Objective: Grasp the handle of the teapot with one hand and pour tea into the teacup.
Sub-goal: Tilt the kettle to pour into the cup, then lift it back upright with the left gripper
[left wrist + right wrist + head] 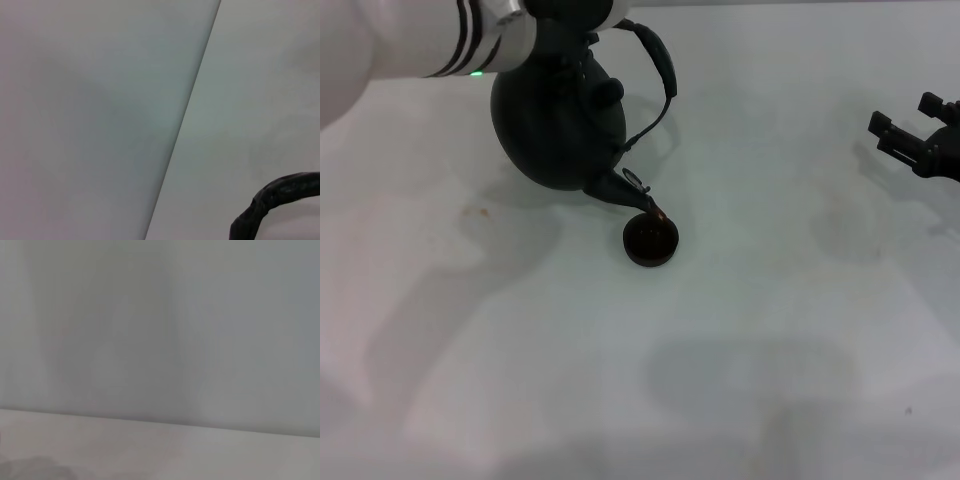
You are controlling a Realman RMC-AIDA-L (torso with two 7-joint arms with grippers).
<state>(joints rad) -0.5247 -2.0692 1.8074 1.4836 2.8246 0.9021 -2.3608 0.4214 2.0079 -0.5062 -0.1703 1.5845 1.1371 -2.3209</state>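
left gripper [582, 12]: head view, at the top edge above the teapot; it seems to carry the pot by the handle, nearly closed on it.
teapot [555, 125]: head view, tilted, spout down over the teacup.
handle [660, 62]: arches off the pot's upper side.
teacup [651, 240]: on the white table [770, 330], just under the spout, dark liquid inside.
right gripper [912, 140]: at the right edge, well apart, fingers spread, empty.
left wrist view: a piece of the handle [280, 197].
right wrist view: bare pale surfaces only.
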